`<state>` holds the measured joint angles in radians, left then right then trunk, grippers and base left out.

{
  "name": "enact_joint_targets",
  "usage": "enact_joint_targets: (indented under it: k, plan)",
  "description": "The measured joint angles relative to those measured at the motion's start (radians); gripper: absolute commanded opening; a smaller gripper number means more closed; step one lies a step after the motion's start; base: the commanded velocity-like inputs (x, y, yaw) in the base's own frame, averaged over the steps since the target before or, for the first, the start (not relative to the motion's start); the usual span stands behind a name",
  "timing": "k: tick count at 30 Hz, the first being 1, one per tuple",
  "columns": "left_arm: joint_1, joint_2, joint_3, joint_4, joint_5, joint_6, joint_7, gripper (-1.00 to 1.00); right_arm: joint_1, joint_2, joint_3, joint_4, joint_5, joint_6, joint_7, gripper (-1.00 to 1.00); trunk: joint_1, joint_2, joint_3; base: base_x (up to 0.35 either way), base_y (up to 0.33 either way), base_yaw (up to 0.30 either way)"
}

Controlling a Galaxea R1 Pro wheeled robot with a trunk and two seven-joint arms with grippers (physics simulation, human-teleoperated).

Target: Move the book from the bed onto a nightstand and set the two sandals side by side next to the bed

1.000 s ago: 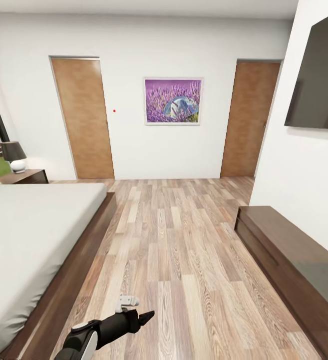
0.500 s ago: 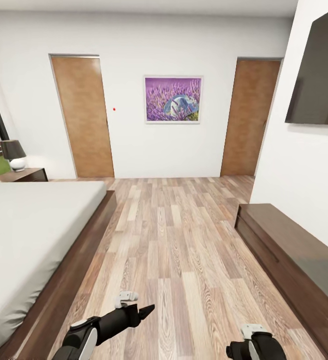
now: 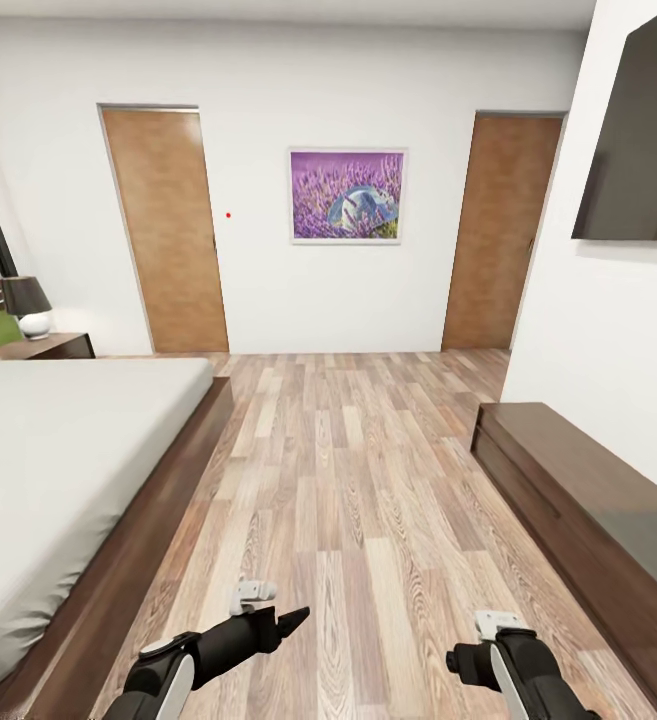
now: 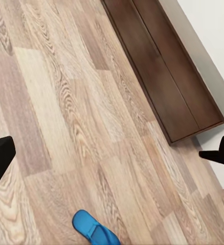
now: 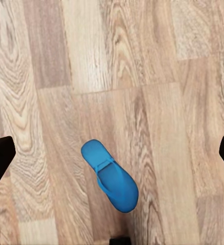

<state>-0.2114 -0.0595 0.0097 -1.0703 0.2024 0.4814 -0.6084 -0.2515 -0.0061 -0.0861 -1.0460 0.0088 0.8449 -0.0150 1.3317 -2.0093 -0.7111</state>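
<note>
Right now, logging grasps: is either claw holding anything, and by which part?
Nothing is held. Both wrist views show open claws over bare floor, with a blue sandal lying loose below them.

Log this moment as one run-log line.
place: bedroom, beside bed | left gripper: open, empty | right gripper: open, over blue sandal on floor | book: not placed
</note>
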Motion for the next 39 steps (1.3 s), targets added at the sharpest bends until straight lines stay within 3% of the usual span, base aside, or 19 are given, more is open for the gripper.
enact_joint_targets:
  k: [13,20,39]
  plan:
    - [-0.006,0.000,0.005,-0.027,0.007,0.000,0.002,1.00,-0.001,0.001,0.001,0.051,-0.001,-0.057,0.001,1.00,0.050,-0.091,-0.041,0.000,0.000,0.000]
    - [-0.007,-0.002,0.005,-0.041,0.041,-0.001,0.004,1.00,-0.001,-0.002,0.003,0.063,0.005,-0.050,0.005,1.00,0.077,-0.140,-0.063,0.000,0.000,0.000]
    - [-0.007,-0.001,0.007,-0.040,0.045,0.000,0.003,1.00,-0.001,-0.003,0.003,0.063,0.006,-0.043,0.002,1.00,0.150,-0.273,-0.122,0.000,0.000,0.000]
